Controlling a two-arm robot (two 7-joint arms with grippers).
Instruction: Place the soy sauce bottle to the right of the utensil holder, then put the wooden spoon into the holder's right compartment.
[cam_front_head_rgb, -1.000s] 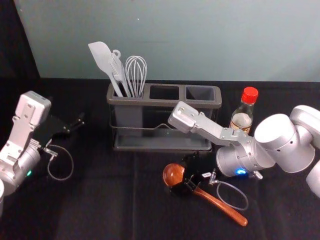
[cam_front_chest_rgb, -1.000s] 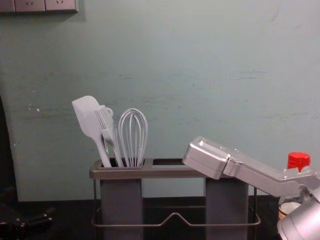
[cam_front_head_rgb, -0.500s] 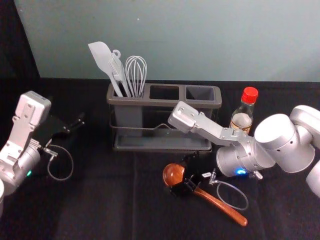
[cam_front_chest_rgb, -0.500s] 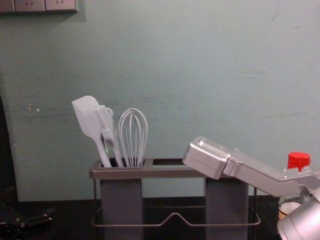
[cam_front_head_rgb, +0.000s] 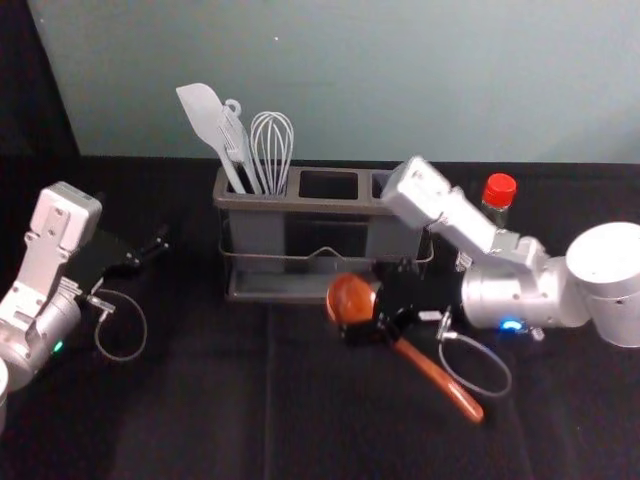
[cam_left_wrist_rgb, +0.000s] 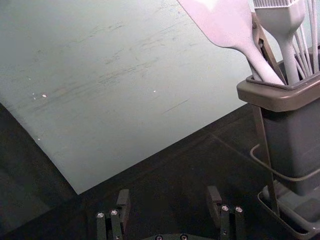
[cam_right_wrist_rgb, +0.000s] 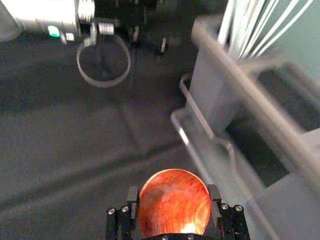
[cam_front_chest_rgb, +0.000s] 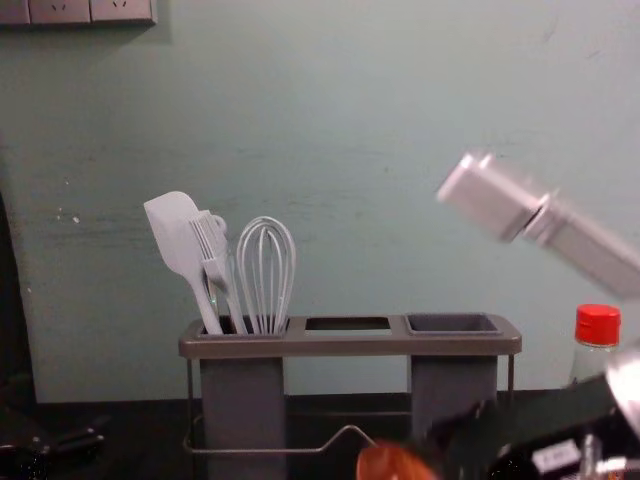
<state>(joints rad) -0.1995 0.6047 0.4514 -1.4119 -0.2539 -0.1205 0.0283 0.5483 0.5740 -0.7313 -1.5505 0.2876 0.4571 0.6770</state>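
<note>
R gripper (cam_right_wrist_rgb: 173, 196) at work, near side of the holder, right of ctr: jaws closed in on the reddish-brown wooden spoon (cam_front_head_rgb: 349, 299), pinching it at approx. the neck, just below the round bowl. Bowl faces far-left, handle slants down to near-right; looks lifted, though I can't tell if the handle tip clears the cloth. L gripper (cam_left_wrist_rgb: 168, 192) parked at far left of the table, jaws spread, nothing btwn them.

Clear glass soy sauce bottle w/ red cap (cam_front_head_rgb: 499, 192) stands upright to the right of the dark grey, three-slot utensil holder (cam_front_chest_rgb: 345, 345), so I'd log pt. 1 as done. White spatula (cam_front_chest_rgb: 183, 235), white brush (cam_front_chest_rgb: 213, 250) and white wire whisk (cam_front_chest_rgb: 266, 270) sit in the left slot; right compartment (cam_front_chest_rgb: 455, 395) has its mouth open.

Handling est.: spoon light, stiff, not fragile; smooth varnish may slip, & the long handle could pivot in the pads. Neck is a gd. hold: bowl stays up top, handle free to go in first. Next I'd raise it well above the rim, swing the handle vertical, line up over the right slot, lower. Risks: handle tip catching the rim or wire rail; forearm knocking the bottle.
</note>
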